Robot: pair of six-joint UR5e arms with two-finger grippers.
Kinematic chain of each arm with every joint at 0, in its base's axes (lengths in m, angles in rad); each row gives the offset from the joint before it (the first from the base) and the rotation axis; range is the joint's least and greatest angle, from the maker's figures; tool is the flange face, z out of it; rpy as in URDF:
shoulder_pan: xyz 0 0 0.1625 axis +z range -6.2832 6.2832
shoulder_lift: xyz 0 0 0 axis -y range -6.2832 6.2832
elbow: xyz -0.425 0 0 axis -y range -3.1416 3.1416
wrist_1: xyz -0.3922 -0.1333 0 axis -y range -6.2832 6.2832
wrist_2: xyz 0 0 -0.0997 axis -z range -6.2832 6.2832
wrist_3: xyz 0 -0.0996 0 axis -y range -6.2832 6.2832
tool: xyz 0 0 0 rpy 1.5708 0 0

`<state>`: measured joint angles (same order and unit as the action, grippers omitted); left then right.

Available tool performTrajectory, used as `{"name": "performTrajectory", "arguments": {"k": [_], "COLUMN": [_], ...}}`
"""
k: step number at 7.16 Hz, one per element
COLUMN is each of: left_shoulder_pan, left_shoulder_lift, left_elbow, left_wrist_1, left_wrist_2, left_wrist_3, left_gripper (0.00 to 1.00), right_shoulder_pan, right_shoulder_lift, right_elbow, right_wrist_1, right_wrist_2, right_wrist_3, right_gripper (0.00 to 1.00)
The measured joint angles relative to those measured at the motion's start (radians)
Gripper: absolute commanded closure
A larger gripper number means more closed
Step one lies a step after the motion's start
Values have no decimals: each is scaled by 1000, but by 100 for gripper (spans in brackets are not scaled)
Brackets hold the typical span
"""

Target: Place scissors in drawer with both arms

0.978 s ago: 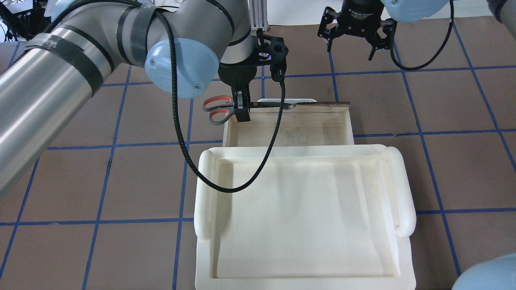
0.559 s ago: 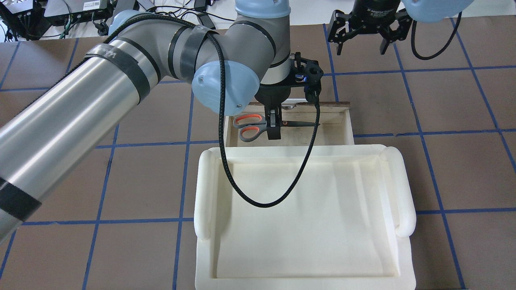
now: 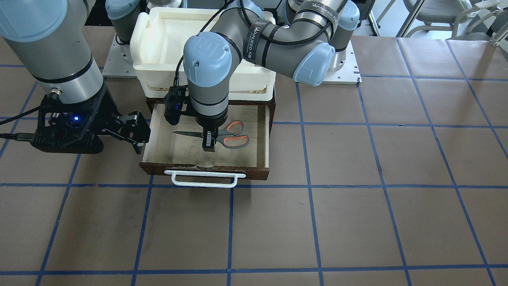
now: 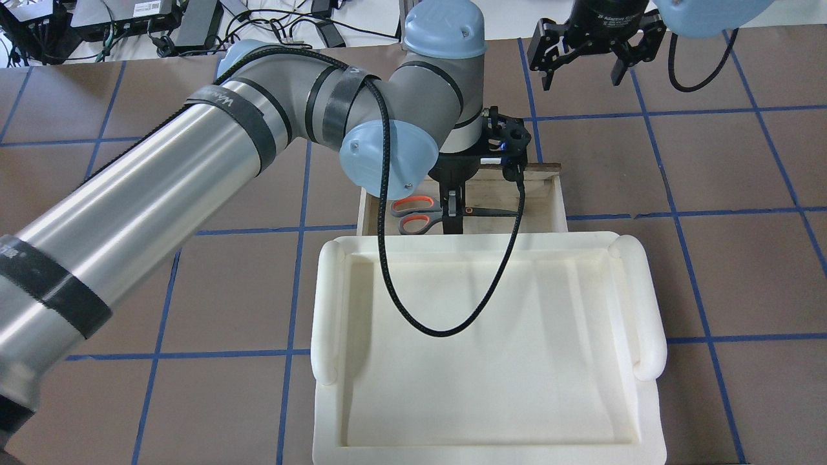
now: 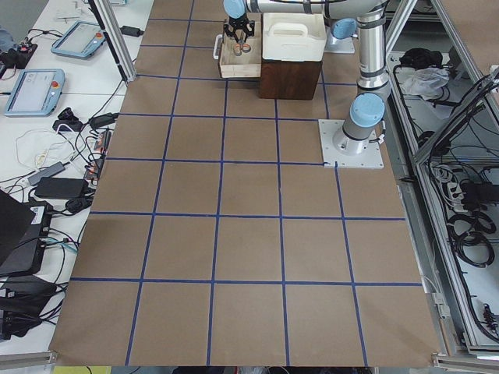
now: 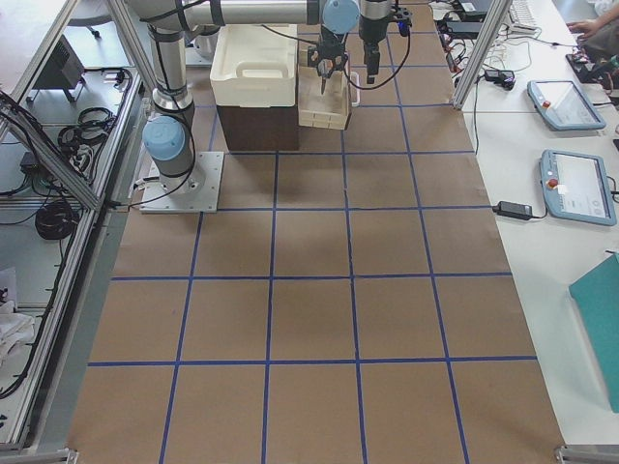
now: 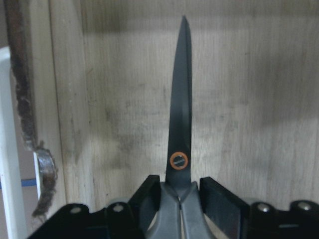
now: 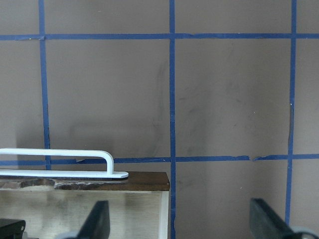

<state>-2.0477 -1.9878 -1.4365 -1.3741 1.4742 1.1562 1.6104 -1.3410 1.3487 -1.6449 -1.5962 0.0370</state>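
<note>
1. I am seeing the scissors (image 7: 180, 114) inside the open drawer (image 3: 266, 131), over its wooden floor. The blades are closed and are pointing toward the robot's right side, and the orange and grey handles are pointing toward its left side.
2. The left gripper (image 3: 208, 143) is reaching straight down into the drawer. Its fingers (image 7: 149, 191) are pressing on the grey neck of the scissors, just behind the pivot screw, one on each side.
3. I cannot tell whether the scissors are touching the drawer floor or hanging just above it.
4. The right gripper (image 4: 583, 76) is hanging over the bench (image 3: 357, 178), near the front corner of the drawer on the robot's right side. Its fingers (image 8: 98, 224) are standing wide apart and are holding nothing.
5. The white handle (image 8: 55, 151) on the drawer front is showing in the right wrist view, apart from these fingers.
6. A white tray (image 4: 326, 303) is sitting on the dark cabinet above the drawer.
</note>
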Motion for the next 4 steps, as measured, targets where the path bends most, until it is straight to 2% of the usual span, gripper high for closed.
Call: {"name": "performTrajectory", "arguments": {"k": [1,2,3,4], "left_shoulder_pan": [-2,-4,-7,-13], "left_shoulder_lift": [-9,-15,-18,-19], "left_elbow": [-1,-3,-5,-6], "left_wrist_1": [7,10,11,11], "left_wrist_2": [0,-1,-2,-3], "left_wrist_3": [0,-2,-7,-15], "left_gripper": [85,57,4,0], "right_shoulder_pan": [-12,-22,-27,-28], "right_shoulder_lift": [0,0,-2,-5], "right_elbow": [1,4,8,12], "right_wrist_1": [2,4,6,7], "right_wrist_2": [16,23,26,25], "right_wrist_3": [-4,-6,-6,-5], "right_gripper": [0,0,0,0]}}
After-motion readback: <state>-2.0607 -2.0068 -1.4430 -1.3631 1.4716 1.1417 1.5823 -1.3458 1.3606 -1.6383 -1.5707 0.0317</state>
